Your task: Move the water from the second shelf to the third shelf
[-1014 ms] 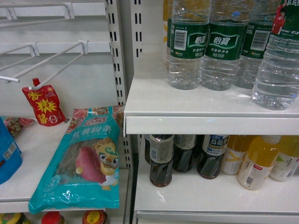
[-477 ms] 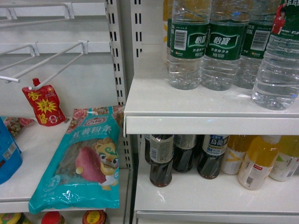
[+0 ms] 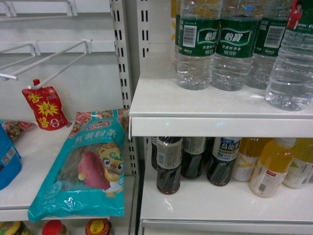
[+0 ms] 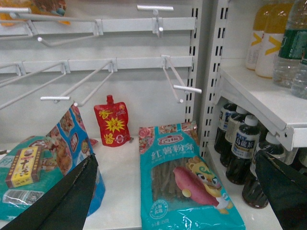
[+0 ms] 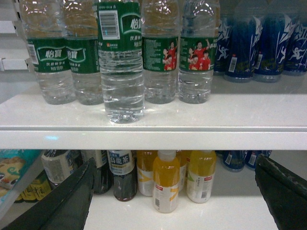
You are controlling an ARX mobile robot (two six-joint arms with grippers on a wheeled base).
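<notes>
Several water bottles with green labels stand on the upper white shelf (image 3: 205, 110). One water bottle (image 3: 292, 63) stands forward of the row near the shelf edge; in the right wrist view this water bottle (image 5: 120, 62) shows a white barcode. The shelf below (image 5: 230, 211) holds other drinks. My right gripper (image 5: 175, 165) is open, level with that lower shelf, in front of and below the water, holding nothing. My left gripper (image 4: 175, 163) is open over the left bay, away from the water. Neither gripper shows in the head view.
Dark tea bottles (image 3: 168, 164) and orange juice bottles (image 3: 271, 166) crowd the lower shelf. Blue bottles (image 5: 254, 43) stand right of the water. In the left bay lie a teal noodle bag (image 3: 88, 166) and a red pouch (image 3: 45, 108), under protruding wire hooks (image 3: 54, 61).
In the head view the shelves and everything on them now sit slightly higher in the frame. Nothing on the shelves has shifted relative to the rest.
</notes>
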